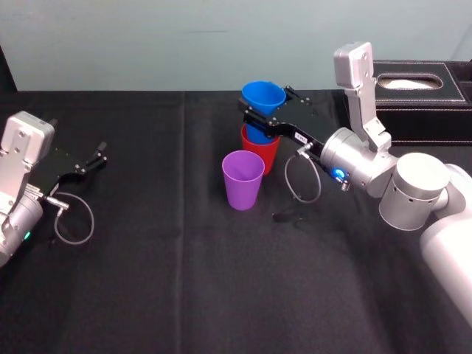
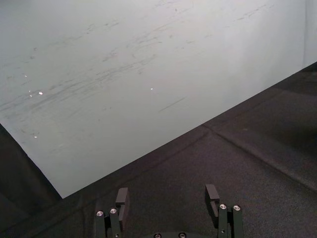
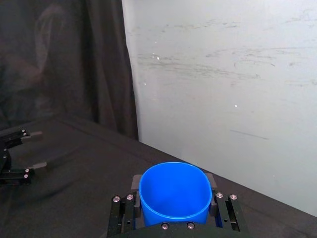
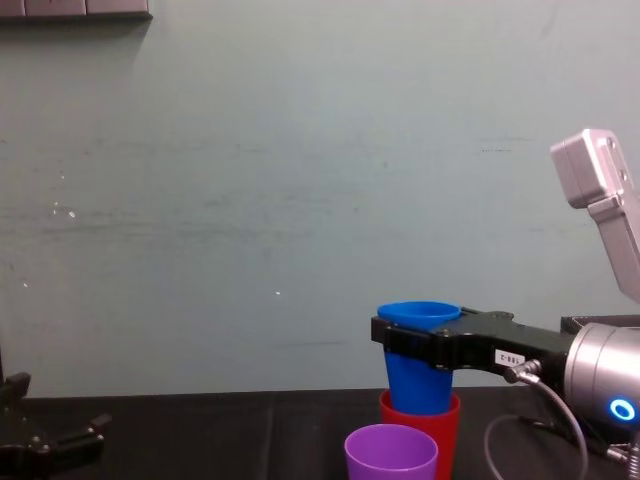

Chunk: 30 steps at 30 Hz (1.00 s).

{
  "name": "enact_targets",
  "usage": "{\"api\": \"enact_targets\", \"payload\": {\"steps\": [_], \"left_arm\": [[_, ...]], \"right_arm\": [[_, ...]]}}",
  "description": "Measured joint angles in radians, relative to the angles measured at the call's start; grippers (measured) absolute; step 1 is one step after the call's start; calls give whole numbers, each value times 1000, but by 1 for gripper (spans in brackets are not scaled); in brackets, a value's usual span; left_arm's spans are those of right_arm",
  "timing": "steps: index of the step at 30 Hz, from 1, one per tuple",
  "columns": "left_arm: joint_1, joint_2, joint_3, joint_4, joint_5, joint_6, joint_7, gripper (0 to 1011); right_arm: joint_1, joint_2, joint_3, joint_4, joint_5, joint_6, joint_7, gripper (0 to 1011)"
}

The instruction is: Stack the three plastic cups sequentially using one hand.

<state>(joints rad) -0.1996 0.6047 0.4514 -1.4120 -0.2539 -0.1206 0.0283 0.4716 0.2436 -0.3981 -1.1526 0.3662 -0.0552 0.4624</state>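
The right gripper (image 1: pixel 269 108) is clamped round the blue cup (image 1: pixel 263 94) below its rim, the cup's base sunk into the red cup (image 1: pixel 264 153), the purple cup (image 1: pixel 243 179) just beside them; the left gripper (image 1: pixel 97 155) rests spread open, well apart

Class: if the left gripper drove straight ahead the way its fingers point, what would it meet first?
Probably the pale wall. The open left gripper points across bare black tablecloth to the table's back edge, and nothing else stands in that line. The wall's distance is unclear.

Black-clothed table (image 1: pixel 147 295): red cup (image 1: pixel 267 155), purple cup (image 1: pixel 243 179) just beside; black box (image 1: pixel 424 99) far right.
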Motion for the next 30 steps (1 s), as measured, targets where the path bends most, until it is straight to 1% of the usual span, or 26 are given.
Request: {"api": "enact_targets", "payload": {"steps": [6, 17, 30], "left_arm": [[0, 0, 0, 0, 0, 0, 0, 1005], [0, 0, 0, 0, 0, 0, 0, 1005], [0, 0, 0, 0, 0, 0, 0, 1005]], "right_arm": [[-2, 0, 0, 6, -3, -6, 1, 734], [-2, -15, -3, 52, -27, -40, -1, 734], [-5, -25, -3, 82, -44, -58, 0, 735]]}}
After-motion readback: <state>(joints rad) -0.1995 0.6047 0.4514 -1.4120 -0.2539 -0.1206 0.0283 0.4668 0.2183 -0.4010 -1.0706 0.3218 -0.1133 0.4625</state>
